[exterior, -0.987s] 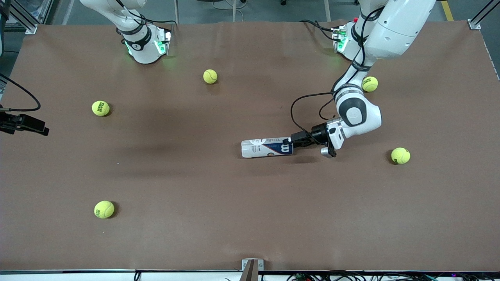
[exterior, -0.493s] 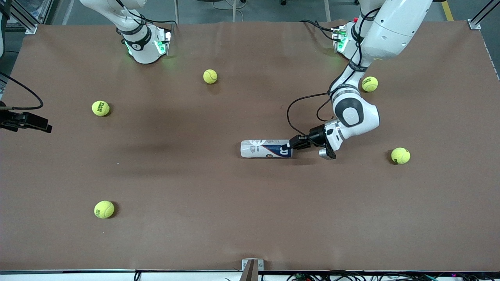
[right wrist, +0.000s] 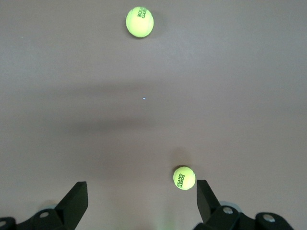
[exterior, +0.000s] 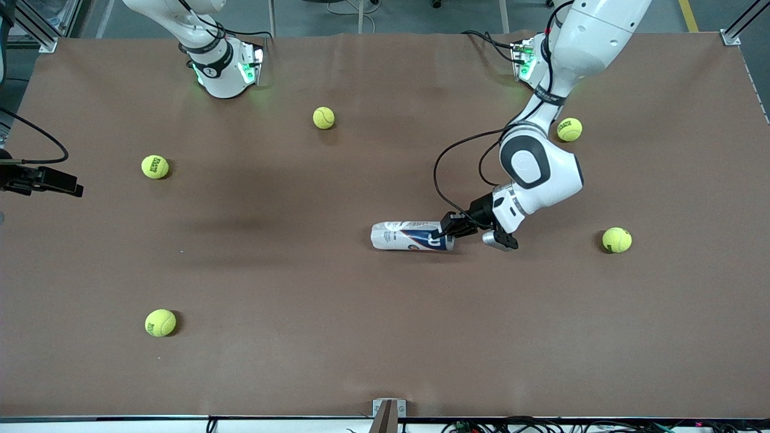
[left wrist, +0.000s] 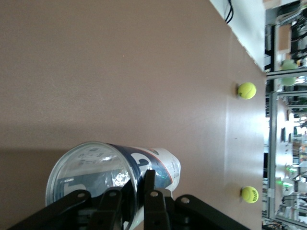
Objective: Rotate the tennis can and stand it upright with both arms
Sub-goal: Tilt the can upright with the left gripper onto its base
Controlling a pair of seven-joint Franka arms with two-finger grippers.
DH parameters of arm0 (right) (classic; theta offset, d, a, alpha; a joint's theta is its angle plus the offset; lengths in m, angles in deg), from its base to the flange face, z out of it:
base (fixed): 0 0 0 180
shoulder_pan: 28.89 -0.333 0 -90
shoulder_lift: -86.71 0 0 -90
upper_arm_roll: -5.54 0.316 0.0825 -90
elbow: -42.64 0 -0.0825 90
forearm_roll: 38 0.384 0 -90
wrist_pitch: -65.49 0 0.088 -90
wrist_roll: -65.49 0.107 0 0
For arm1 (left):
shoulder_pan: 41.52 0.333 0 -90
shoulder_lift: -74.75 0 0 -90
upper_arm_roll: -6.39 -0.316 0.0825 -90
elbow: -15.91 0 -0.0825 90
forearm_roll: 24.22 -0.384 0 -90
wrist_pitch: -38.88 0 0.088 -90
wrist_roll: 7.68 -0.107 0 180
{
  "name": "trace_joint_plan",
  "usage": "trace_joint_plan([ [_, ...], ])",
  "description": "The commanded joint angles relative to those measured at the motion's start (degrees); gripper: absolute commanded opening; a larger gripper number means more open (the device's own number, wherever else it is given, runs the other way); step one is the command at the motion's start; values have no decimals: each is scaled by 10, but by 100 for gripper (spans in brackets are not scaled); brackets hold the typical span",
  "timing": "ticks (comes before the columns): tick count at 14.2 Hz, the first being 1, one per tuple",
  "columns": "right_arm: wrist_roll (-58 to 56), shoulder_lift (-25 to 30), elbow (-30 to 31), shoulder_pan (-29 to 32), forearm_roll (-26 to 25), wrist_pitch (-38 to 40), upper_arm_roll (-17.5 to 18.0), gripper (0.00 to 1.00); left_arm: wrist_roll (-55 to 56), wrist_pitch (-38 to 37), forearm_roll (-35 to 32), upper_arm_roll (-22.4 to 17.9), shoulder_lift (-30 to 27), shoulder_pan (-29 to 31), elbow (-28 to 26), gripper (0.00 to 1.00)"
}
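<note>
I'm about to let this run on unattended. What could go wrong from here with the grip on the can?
The left gripper pinches only the thin wall at the open mouth of the tennis can, so the rim may buckle or slip when lifted. The can lies on its side and could roll. The right gripper hangs open, away from the can, giving no support.

My left gripper (exterior: 448,231) has pinched shut on the open rim of the lying clear plastic tennis can (exterior: 410,236), which has rolled slightly nearer the front camera, its navy label turned.
</note>
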Motion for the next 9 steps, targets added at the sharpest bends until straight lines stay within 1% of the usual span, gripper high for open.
trace_joint_plan([
  [1,2,17,5,4,-7,28,9,100,187,8,-180,-1,-16,0,26,0],
  [2,2,25,5,5,-4,31,7,100,258,-5,-243,-1,-17,0,43,0],
  [3,2,30,6,5,-3,32,7,100,336,-43,-310,-2,-17,-1,69,0],
  [5,2,39,6,0,-4,32,7,100,495,-140,-460,-2,-15,0,140,0],
  [6,1,43,7,-5,-4,32,6,100,559,-178,-521,-2,-13,-1,176,0],
  [7,2,49,7,-5,-4,34,5,100,616,-224,-572,-1,-12,-2,207,0],
  [8,-2,53,8,-6,-4,33,6,100,653,-262,-604,0,-10,-8,236,0],
  [9,-4,57,7,-12,-6,31,5,100,677,-281,-621,-2,-10,-21,251,0],
])
